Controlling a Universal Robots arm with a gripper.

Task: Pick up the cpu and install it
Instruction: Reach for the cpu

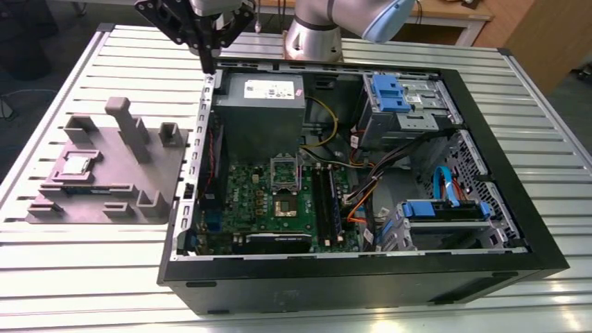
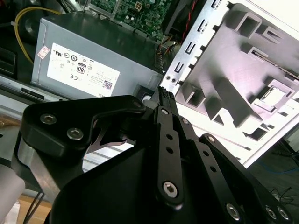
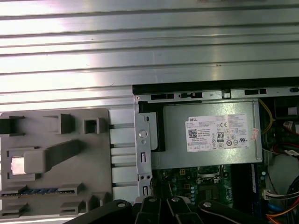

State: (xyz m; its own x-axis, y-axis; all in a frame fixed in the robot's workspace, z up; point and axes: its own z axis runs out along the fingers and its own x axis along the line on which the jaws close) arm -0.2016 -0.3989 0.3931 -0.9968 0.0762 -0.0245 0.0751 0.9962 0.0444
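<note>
A: Okay, gripper (image 1: 209, 67)?
B: Fingers closed together, empty, hovering at computer case's (image 1: 370, 291) far corner, exterior view's left.
A: cpu (image 1: 76, 164)?
B: Lying on grey fixture (image 1: 138, 177), left of case, well apart from gripper.

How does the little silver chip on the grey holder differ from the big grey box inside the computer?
The cpu is small, flat and shiny; the grey box is far bigger, duller and labelled. The cpu lies in the holder outside; the box sits inside the case. Both look metallic.
</note>
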